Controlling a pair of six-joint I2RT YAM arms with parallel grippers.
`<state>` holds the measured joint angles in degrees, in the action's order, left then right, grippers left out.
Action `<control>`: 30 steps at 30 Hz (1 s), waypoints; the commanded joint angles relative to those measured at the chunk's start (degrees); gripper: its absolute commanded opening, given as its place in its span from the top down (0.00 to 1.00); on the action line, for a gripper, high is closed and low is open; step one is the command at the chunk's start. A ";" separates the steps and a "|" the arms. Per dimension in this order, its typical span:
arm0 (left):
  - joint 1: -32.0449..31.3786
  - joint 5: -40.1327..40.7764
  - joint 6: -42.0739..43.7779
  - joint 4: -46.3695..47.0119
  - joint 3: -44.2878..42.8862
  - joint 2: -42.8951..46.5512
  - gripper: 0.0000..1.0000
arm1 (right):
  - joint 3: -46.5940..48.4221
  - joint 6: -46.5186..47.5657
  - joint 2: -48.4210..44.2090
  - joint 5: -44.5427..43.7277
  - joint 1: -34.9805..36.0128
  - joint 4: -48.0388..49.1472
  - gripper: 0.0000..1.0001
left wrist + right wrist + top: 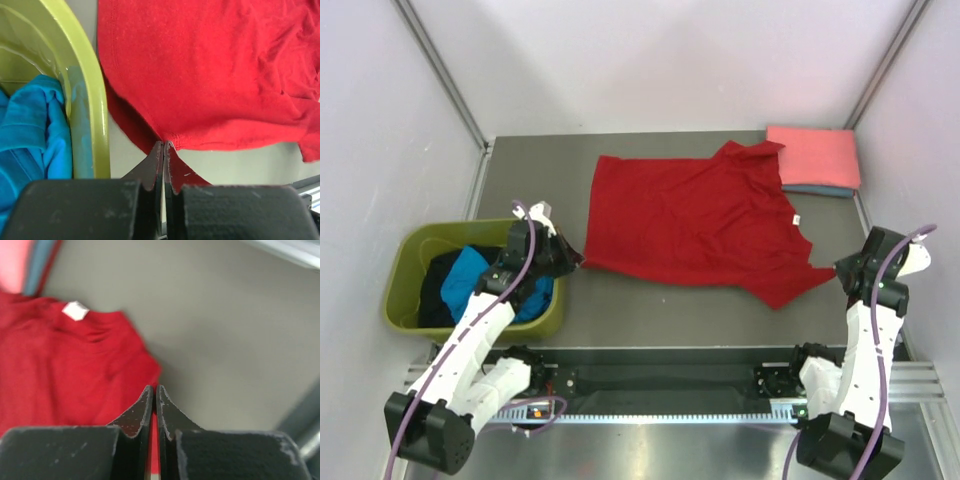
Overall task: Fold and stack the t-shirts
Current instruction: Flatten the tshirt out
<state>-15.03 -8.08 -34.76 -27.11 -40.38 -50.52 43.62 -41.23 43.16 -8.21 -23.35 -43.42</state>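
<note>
Under pink t-shirt, blue t-shirt mostly hidden

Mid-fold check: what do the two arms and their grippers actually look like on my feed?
The left arm and right arm share white shells, black joints and black base blocks. A purple cable loops along each. The left gripper and right gripper match: two black fingers tapering to thin tips, mounted on grainy black blocks. No readable markings.

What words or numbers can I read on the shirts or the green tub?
None can be read.
The white tag on the red t-shirt: too small and blurred to read.
The green tub and the folded pink shirt: no print visible.
</note>
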 commanded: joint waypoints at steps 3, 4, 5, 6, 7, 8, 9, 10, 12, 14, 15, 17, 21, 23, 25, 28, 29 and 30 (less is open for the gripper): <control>0.35 -0.54 -0.13 -0.92 0.57 -1.33 1.00 | 3.67 -0.34 2.54 -13.05 -0.02 -7.90 1.00; 0.26 -0.71 -0.04 -1.10 0.57 -2.12 1.00 | 3.93 0.44 3.50 -13.41 -0.02 -8.17 1.00; 0.26 -0.97 -0.04 -1.19 0.65 -2.47 1.00 | 4.63 0.63 3.86 -13.85 -0.02 -8.78 1.00; 0.26 -1.85 0.13 -0.84 0.65 -2.65 1.00 | 5.07 0.63 4.30 -15.33 0.06 -9.31 1.00; 0.26 -2.03 0.22 -0.57 0.48 -2.65 1.00 | 5.60 0.80 4.30 -16.04 -0.02 -9.66 1.00; 0.26 -2.03 0.31 -0.66 0.30 -2.48 1.00 | 6.65 1.15 4.22 -16.40 -0.02 -9.75 1.00; 0.26 -1.34 0.66 -1.01 -0.48 -2.21 1.00 | 7.27 1.50 3.69 -16.84 -0.02 -9.67 1.00; 0.26 -0.98 0.84 -1.36 -1.10 -2.04 1.00 | 7.88 2.20 3.52 -16.84 -0.02 -9.49 1.00; 0.26 -0.28 1.36 -1.80 -3.38 -2.04 1.00 | 9.64 2.30 2.73 -16.67 -0.02 -8.96 1.00; 0.26 -0.97 1.63 -2.15 -6.44 -2.65 1.00 | 10.69 2.21 2.46 -15.36 -0.02 -8.61 1.00; 0.26 -1.41 1.54 -2.76 -7.60 -3.35 1.00 | 10.87 2.38 2.20 -14.83 -0.02 -8.35 1.00; -0.35 -2.21 1.19 -4.17 -10.05 -3.79 1.00 | 10.79 2.39 2.11 -14.30 -0.02 -8.26 1.00; -2.98 0.07 0.75 -6.46 -11.21 -2.92 1.00 | 10.61 3.09 2.28 -13.77 -0.02 -8.44 1.00; -4.48 0.78 0.57 -7.95 -11.30 -2.56 1.00 | 10.53 3.61 2.11 -14.03 -0.02 -8.44 1.00; -5.97 0.96 0.40 -9.35 -11.56 -2.30 1.00 | 10.35 3.97 1.84 -14.29 -0.02 -8.44 1.00; -8.51 1.65 0.49 -12.17 -12.35 -2.65 1.00 | 10.52 4.14 1.93 -14.73 -0.02 -8.17 1.00; -9.22 2.27 0.23 -14.26 -12.61 -2.65 1.00 | 10.53 4.14 2.11 -14.73 -0.02 -8.09 1.00; -10.01 4.02 -0.04 -15.24 -12.70 -2.74 1.00 | 10.61 4.14 2.28 -14.73 -0.02 -8.09 1.00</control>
<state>-23.14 -7.18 -34.41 -37.65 -50.24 -53.80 52.23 -38.30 45.76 -20.95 -23.35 -52.93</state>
